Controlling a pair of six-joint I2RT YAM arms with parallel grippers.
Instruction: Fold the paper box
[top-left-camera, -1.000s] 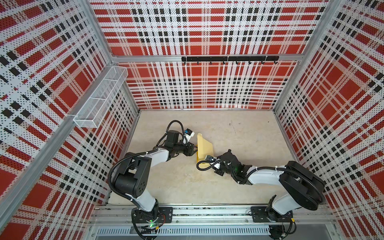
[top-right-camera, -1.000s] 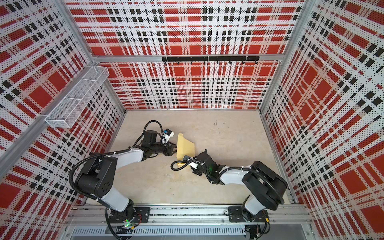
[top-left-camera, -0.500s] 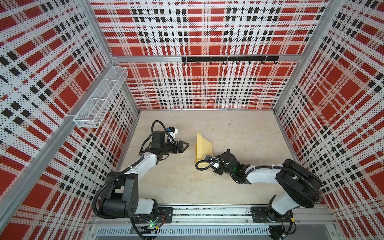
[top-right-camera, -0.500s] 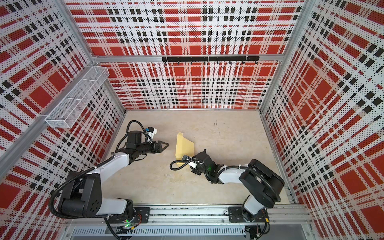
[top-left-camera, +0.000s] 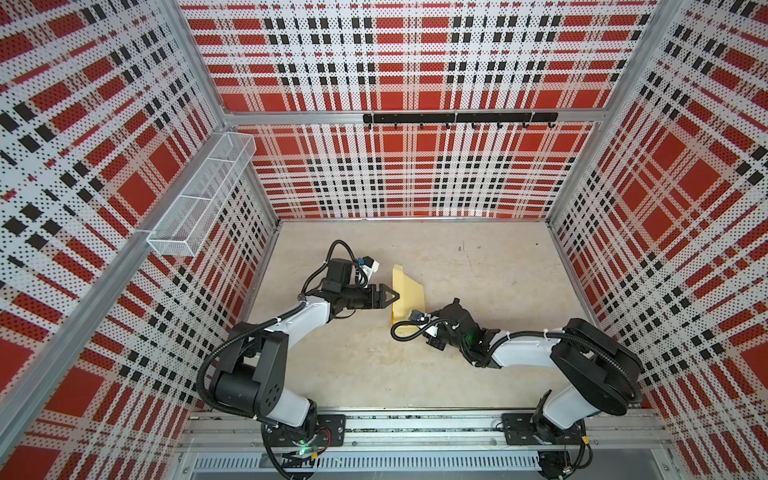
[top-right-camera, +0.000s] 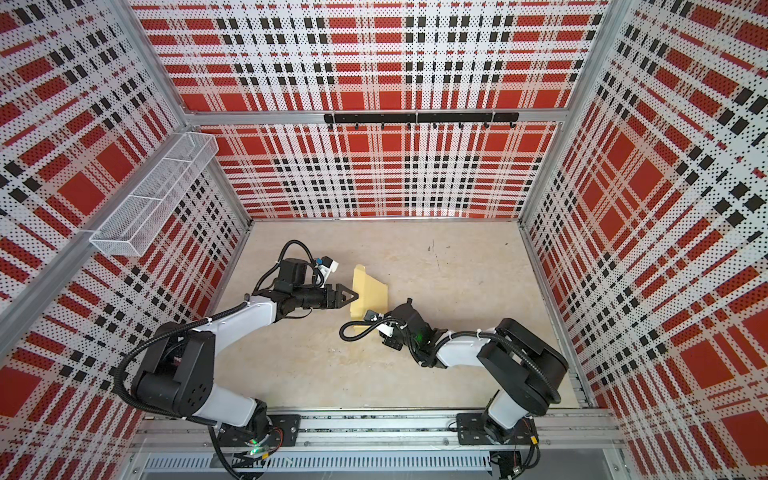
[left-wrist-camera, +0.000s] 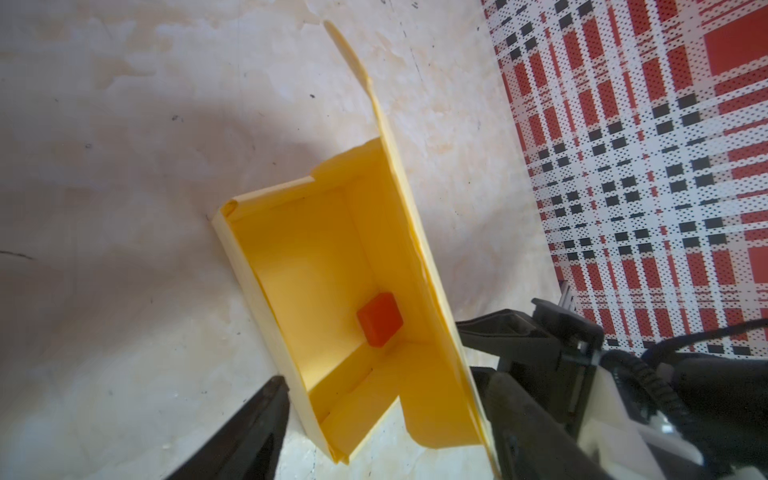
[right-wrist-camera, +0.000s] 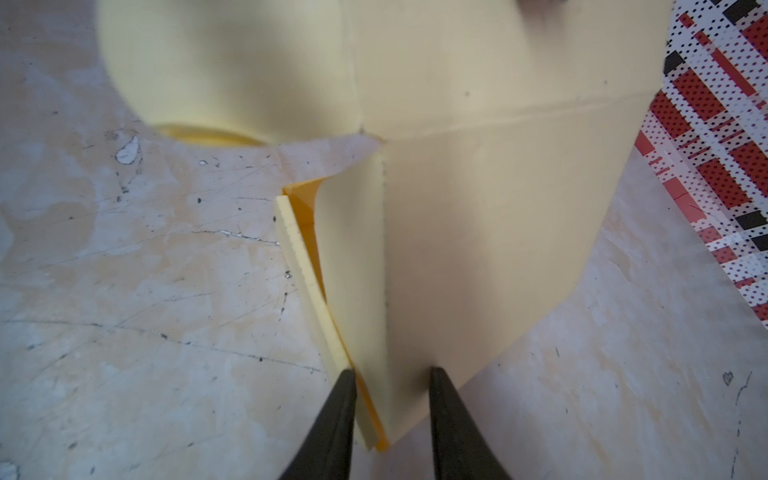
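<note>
Ines: Plaid walls (top-left-camera: 415, 174) all round, pale scuffed tabletop (top-left-camera: 478, 291). We start at the right gripper (right-wrist-camera: 392, 374). Its fingers (right-wrist-camera: 340, 411) are apart by the paper box (right-wrist-camera: 478, 232), both on the outer side of the big panel.

Tom: Agreed, we log that as no grasp. Left gripper (top-left-camera: 392, 296): spread wide, holding nothing. In the left wrist view one finger (left-wrist-camera: 262, 419) sits just beside the box's outer wall. Touching or not, we cannot tell.

Ines: Beyond those fingers the tray is formed, with the floor flat, the long walls up and the far end wall up. Small red square (left-wrist-camera: 380, 318) lies inside, in the corner nearer the right gripper.

Tom: Lid panel stands upright along the side where the right fingers are, and the tuck flap at its far end is unfolded. A rounded flap by the right fingers hangs loose. We judge the job past halfway, with the lid to fold down and the flaps to tuck.

Ines: Hidden bits: in both top views the right fingertips vanish under wrist and cable. In the left wrist view the left gripper's second finger blurs into dark hardware.
</note>
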